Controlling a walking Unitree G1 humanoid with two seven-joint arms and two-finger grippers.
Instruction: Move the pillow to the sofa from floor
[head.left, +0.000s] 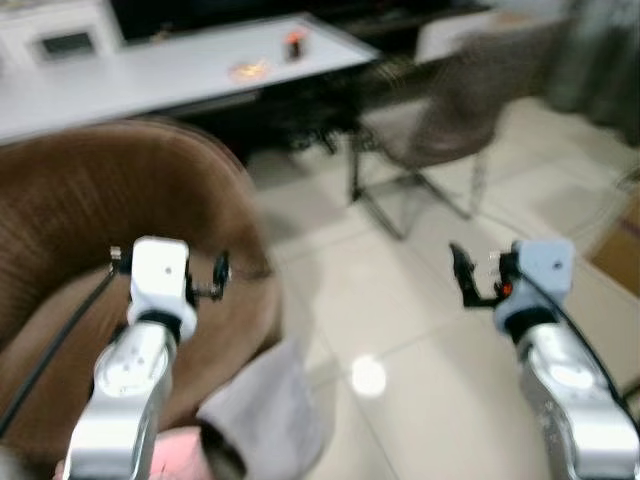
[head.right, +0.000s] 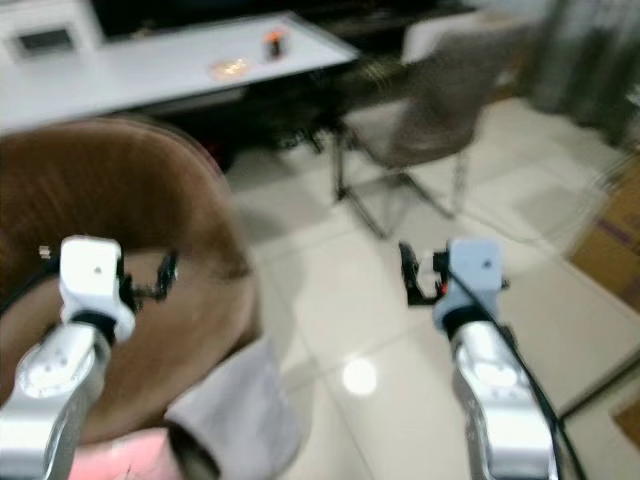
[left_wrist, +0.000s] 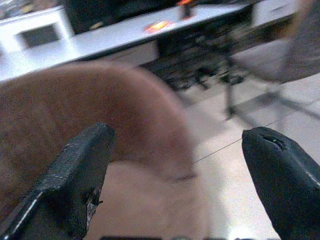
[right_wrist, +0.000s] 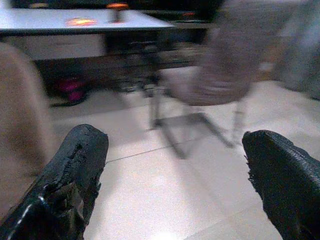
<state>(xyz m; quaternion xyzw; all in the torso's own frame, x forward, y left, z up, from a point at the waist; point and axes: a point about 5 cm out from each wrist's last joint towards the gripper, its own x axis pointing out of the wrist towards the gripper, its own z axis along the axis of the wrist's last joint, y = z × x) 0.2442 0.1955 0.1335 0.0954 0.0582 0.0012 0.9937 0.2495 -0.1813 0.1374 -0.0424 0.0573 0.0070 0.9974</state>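
A brown rounded sofa (head.left: 120, 220) takes up the left of the eye views. Against its lower right side, near the bottom edge, lies a soft grey thing (head.left: 268, 405) that may be the pillow; blur hides its shape. Beside it is a pink patch (head.left: 175, 455). My left gripper (head.left: 215, 272) is held up over the sofa's seat, open, with nothing between its fingers (left_wrist: 75, 170). Over the pale floor tiles my right gripper (head.left: 462, 275) also stands open and empty, its fingers (right_wrist: 75, 165) wide apart.
A grey chair on thin metal legs (head.left: 440, 120) stands ahead to the right. Behind the sofa runs a long white table (head.left: 180, 70) with small orange items on it. A cardboard box (head.left: 615, 245) sits at the right edge. Shiny floor tiles (head.left: 400, 300) lie between sofa and chair.
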